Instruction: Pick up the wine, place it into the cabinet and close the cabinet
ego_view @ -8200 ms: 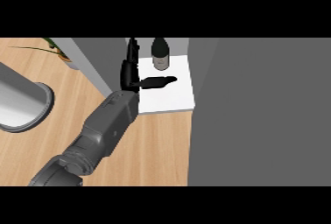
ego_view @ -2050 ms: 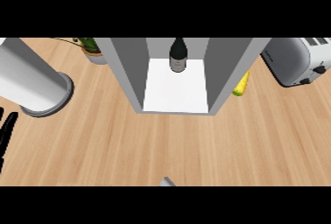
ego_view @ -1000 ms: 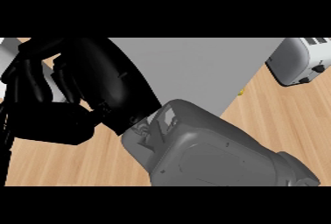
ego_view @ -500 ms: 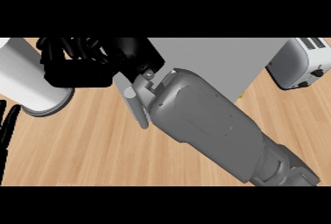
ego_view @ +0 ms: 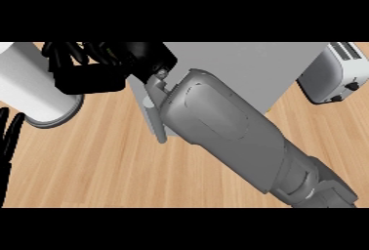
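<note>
My right forearm [ego_view: 231, 132] crosses the head view from the lower right to the upper left and covers most of the grey cabinet [ego_view: 252, 61]. My right hand [ego_view: 93, 73] is black and sits at the cabinet's left side, fingers spread and relaxed, holding nothing I can see. A thin grey edge of the cabinet [ego_view: 157, 128] shows below the wrist. The wine bottle is hidden inside the cabinet, behind its door. The curved fingers of my left hand [ego_view: 7, 134] show at the left edge, resting.
A white cylinder [ego_view: 29, 93] stands on the wooden counter [ego_view: 108, 171] at the left, just beside my right hand. A toaster [ego_view: 333, 73] stands at the upper right, next to the cabinet.
My right arm has swept in over the cabinet and then drawn back towards the left. The hand now sits higher and farther left, and the bottle seen two seconds ago is covered.
</note>
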`<state>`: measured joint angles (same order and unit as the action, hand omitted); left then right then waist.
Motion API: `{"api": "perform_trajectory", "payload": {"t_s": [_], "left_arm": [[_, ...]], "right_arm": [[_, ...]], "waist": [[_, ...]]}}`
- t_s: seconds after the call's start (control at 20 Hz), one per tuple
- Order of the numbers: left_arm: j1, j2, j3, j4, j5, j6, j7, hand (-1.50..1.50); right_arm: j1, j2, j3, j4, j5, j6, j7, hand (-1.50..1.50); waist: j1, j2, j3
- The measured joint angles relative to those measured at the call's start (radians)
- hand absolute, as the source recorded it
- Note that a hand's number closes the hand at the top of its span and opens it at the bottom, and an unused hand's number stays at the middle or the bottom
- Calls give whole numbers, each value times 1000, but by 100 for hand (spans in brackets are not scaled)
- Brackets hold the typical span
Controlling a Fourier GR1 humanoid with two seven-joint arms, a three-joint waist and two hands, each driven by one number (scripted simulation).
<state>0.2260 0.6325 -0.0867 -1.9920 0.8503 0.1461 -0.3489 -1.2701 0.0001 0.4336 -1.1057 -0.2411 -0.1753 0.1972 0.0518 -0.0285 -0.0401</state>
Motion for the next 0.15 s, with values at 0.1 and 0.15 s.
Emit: {"api": "perform_trajectory", "payload": {"t_s": [0.1,0.15], "left_arm": [[-1,-2,-4,-3,-3,5,5,-150],[-4,0,-4,-5,-2,5,9,-150]], "right_arm": [[-7,-1,-1,20,4,12,-20,150],[-14,1,2,31,9,15,-30,150]], "waist": [[1,-1,-1],[2,-1,-4]]}}
